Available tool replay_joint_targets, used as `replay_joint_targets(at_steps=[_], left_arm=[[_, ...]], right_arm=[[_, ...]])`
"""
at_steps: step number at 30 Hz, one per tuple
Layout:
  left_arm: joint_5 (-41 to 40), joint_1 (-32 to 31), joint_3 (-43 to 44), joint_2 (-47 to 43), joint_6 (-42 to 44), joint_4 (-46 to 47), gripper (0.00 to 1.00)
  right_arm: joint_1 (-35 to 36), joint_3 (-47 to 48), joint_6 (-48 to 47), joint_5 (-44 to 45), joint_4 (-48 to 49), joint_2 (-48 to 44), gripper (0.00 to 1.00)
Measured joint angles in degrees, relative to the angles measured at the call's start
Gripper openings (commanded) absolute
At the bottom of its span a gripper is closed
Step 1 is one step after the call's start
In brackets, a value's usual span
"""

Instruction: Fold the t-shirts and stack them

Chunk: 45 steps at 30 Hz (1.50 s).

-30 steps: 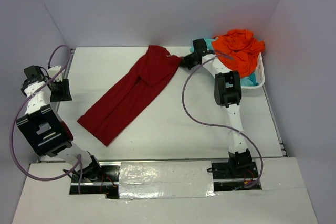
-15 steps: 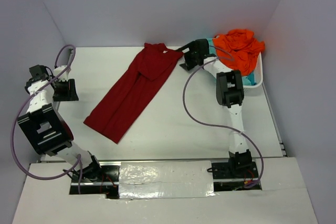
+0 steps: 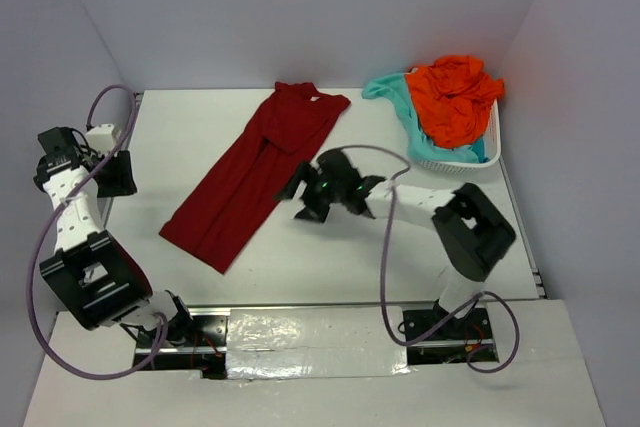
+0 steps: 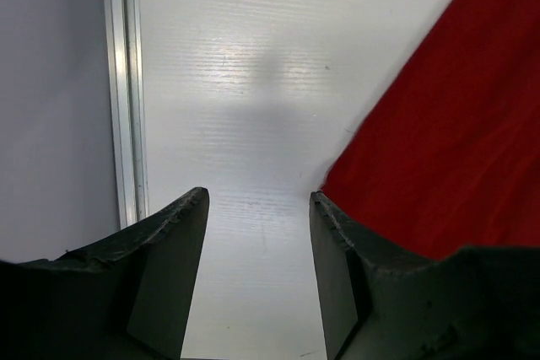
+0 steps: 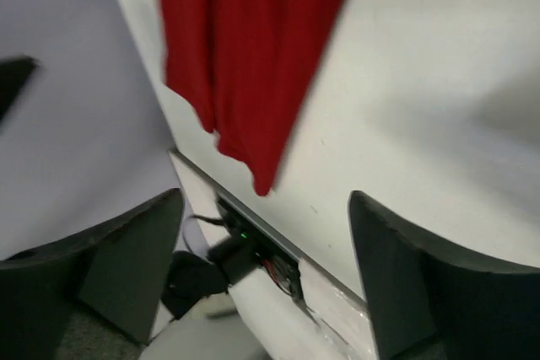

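To fold the dark red soft cloth t-shirt [image 3: 255, 172] well, I would lower my right gripper [image 3: 298, 193], its jaws wide and empty just beside the shirt's right edge, to the near hem and pinch all layers together. My left gripper [image 4: 257, 200], also parted and holding nothing, should take the other hem corner. The shirt lies flat on the white table [image 3: 450, 237] as a long narrow diagonal strip, collar far, while the crumpled bright orange t-shirt [image 3: 455, 97] sits in the white plastic mesh basket [image 3: 495, 147]
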Motion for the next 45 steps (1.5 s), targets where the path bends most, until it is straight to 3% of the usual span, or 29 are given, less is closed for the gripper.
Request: replay_joint_targets(at_steps=[2,3,6,13,21,26,29,30,32,36,41,45], left_arm=[[0.0,0.0,0.0,-1.6,-0.8,-0.4,0.63],[0.1,0.0,0.0,-2.3,-1.0,-0.6,0.63],[0.7,0.0,-0.6,-4.2,-1.2,-0.9,0.64],[2.3,0.0,-1.1,-5.7,-0.9,-2.6,0.63],[4.2,0.0,-0.9,-5.7,0.2,-3.9,0.64],[5.1,0.0,-0.4,-5.7,0.7,-4.2,0.64],[5.4,0.0,0.1,-5.7,0.8,-4.4,0.64],[5.4,0.0,0.3,-5.7,0.9,-4.5,0.64],[5.4,0.0,0.7,-5.7,0.9,-4.7,0.62],[6.3,0.0,0.9,-5.7,1.8,-4.8,0.61],[12.8,-0.7,0.9,-5.7,5.2,-5.2,0.58],[15.2,-10.2,0.9,-5.7,8.5,-3.6,0.58]], right_arm=[[5.7,-0.2,2.5,-0.9,2.5,4.9,0.65],[8.2,-0.2,3.9,-1.0,3.7,7.6,0.63],[14.1,1.2,8.2,-0.7,4.6,13.9,0.63],[22.9,15.4,14.1,3.1,1.7,21.9,0.65],[25.0,17.0,22.5,6.5,-0.3,24.6,0.57],[24.8,24.7,23.4,8.4,-3.9,29.0,0.54],[24.6,27.3,23.9,9.0,-4.7,30.9,0.33],[24.6,27.1,24.4,9.0,-4.8,31.0,0.15],[24.6,25.2,25.7,9.2,-4.0,30.9,0.00],[24.3,21.4,26.0,8.7,-1.5,29.1,0.00],[23.3,12.5,19.5,7.5,0.3,23.1,0.00],[20.2,-2.0,12.2,1.7,4.9,14.2,0.00]])
